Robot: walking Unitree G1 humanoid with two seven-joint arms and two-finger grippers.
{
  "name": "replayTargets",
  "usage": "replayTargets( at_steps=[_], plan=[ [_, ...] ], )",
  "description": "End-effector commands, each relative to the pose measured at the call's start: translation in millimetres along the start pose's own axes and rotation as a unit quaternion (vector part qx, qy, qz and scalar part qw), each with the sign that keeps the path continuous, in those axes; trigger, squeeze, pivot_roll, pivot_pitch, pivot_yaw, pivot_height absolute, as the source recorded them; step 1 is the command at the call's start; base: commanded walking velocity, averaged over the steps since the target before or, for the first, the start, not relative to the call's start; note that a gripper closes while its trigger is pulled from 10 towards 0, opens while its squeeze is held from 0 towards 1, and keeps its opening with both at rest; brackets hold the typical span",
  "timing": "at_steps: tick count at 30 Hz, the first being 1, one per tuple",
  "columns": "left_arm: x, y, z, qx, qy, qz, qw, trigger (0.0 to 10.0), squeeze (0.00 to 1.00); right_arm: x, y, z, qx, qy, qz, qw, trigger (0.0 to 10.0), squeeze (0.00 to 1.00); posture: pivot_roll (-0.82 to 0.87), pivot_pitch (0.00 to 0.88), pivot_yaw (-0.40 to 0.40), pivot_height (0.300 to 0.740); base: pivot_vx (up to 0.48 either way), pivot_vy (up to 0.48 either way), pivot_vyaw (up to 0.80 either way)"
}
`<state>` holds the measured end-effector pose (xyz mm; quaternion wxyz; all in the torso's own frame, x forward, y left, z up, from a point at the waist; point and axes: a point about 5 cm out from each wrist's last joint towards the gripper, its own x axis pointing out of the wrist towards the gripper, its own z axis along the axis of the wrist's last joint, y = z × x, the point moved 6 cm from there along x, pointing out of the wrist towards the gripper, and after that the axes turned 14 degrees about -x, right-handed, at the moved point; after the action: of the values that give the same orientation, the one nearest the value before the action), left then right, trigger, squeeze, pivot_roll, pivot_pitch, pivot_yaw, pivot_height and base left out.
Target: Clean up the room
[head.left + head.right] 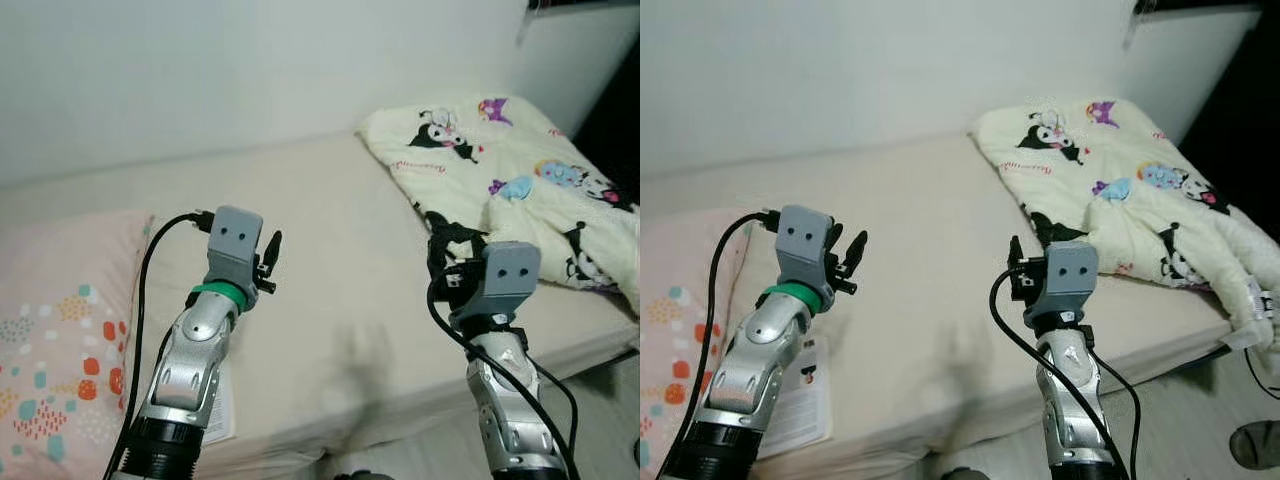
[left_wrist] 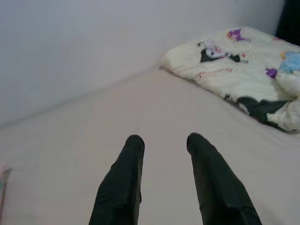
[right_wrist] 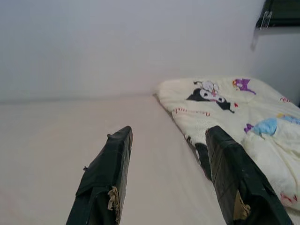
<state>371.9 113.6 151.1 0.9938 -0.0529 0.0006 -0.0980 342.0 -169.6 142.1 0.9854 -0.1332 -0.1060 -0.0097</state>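
Cream cartoon-print blanket (image 1: 520, 190) crumpled on bed (image 1: 330, 300), left gripper (image 2: 164, 140) and right gripper (image 3: 168, 133) spread, empty.

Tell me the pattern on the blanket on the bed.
Cream blanket with cartoon characters in black, purple and blue; clearest in left eye view.

A plain white wall (image 1: 250, 70) is seen from 9 to 1 o'clock, evenly lit. A bed (image 1: 340, 300) w/ beige sheet is set against it. Grey floor (image 1: 1200, 430) is glimpsed at 5 o'clock; a dark opening (image 1: 615, 120) at 2 o'clock.

No text on the leaflet (image 1: 805, 395) is legible
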Motion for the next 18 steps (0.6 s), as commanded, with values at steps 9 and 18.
replayTargets(
  at_steps=[9,18],
  plan=[
    [-2.5,1.6,-4.8,0.001,0.007,0.002,1.000,10.0,0.00,-3.2,1.2,-6.0,0.007,0.013,0.001,1.000,10.0,0.00,-0.13,0.000,0.078,0.740,0.000,-0.359,0.00],
    [-2.5,2.3,-5.3,0.000,0.009,0.003,1.000,10.0,0.00,-3.6,1.4,-6.2,0.009,0.014,0.002,1.000,10.0,0.00,-0.13,0.000,0.079,0.740,0.000,-0.360,0.00]
  ],
)
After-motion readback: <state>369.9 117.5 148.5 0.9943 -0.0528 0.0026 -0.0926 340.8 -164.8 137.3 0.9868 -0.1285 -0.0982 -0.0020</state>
